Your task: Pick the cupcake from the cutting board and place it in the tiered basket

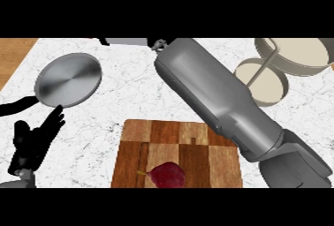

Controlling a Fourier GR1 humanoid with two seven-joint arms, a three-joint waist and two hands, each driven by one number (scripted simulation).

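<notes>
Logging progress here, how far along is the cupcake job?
Done: no cupcake shows on the cutting board, only a dark red item. In hand: the right hand, at the view's top edge, is mostly hidden. Left: no cupcake in the tiered basket yet.

The right forearm [222,101] stretches to the top edge, where the right hand [158,44] is almost wholly cut off; whether it holds anything cannot be told. The forearm also covers the cutting board's [176,141] upper right corner. The board's near end is cut off at the bottom, as is the lower part of a dark red item [168,174] lying on it. The tiered basket [297,68] runs past the top and right edges. The pan's [68,79] black handle leaves at the left edge. The left hand's [36,137] wrist is cropped at the lower left corner.
</notes>
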